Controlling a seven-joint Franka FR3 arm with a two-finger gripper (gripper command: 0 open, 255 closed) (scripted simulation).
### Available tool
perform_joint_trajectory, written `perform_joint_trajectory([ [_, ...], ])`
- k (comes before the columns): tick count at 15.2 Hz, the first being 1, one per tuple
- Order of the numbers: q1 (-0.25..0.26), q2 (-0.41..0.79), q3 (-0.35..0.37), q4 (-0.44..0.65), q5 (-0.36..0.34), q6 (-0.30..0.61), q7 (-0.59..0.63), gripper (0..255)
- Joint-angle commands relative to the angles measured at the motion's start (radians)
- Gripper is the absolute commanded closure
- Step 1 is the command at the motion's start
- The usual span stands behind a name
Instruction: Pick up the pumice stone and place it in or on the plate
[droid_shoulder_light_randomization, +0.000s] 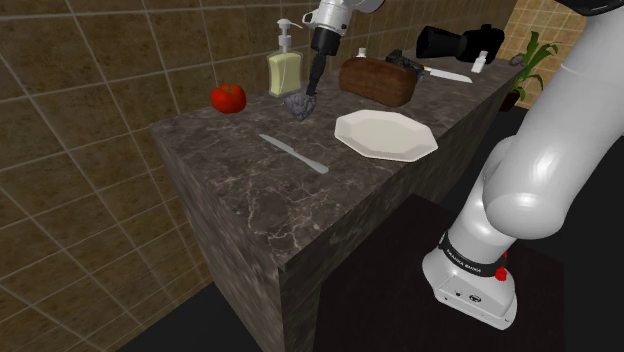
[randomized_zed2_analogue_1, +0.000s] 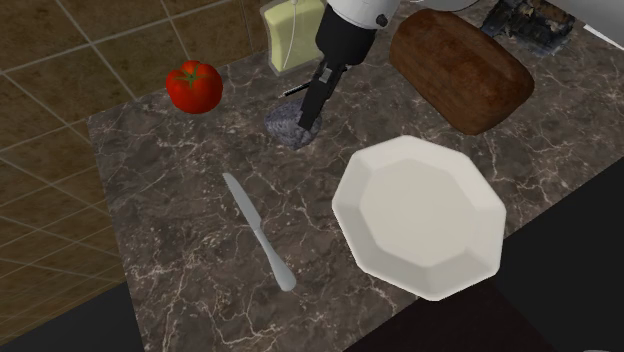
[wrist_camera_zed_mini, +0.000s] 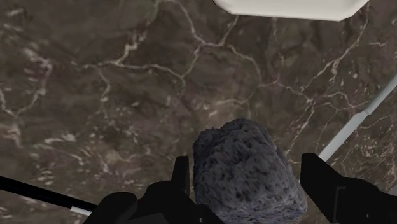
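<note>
1. Wrist view: the end effector (wrist_camera_zed_mini: 247, 164) has its two black fingers spread wide, with the grey, pitted pumice stone (wrist_camera_zed_mini: 245, 178) between them. One finger looks to be against the stone and the other stands just clear of it, so the stone is not clasped.
2. The stone rests on the dark, veined bench (randomized_zed2_analogue_1: 170, 190), towards the tiled wall. In the second exterior view it lies between the red tomato (randomized_zed2_analogue_1: 194, 86) and the brown loaf (randomized_zed2_analogue_1: 460, 70).
3. The white eight-sided plate (randomized_zed2_analogue_1: 420, 215) lies flat on the bench. It is near the stone but apart from it, towards the second exterior view's lower right.
4. A silvery knife (randomized_zed2_analogue_1: 258, 240) lies flat to the second exterior view's left of the plate, touching neither the plate nor the stone.
5. A pale yellow pump bottle (droid_shoulder_light_randomization: 284, 70) stands upright just behind the stone, near the wall.
6. In the shoulder view the white arm comes down from above, and the end effector points almost straight down at the stone.
</note>
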Motion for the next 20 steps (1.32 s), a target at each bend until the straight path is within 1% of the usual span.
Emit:
perform_joint_trajectory([
  [1,0.0,0.001,0.0,-0.001,0.0,0.0,0.0,255],
  [9,0.0,0.001,0.0,-0.001,0.0,0.0,0.0,255],
  [20,-0.002,-0.013,-0.002,0.128,-0.016,-0.132,0.053,255],
])
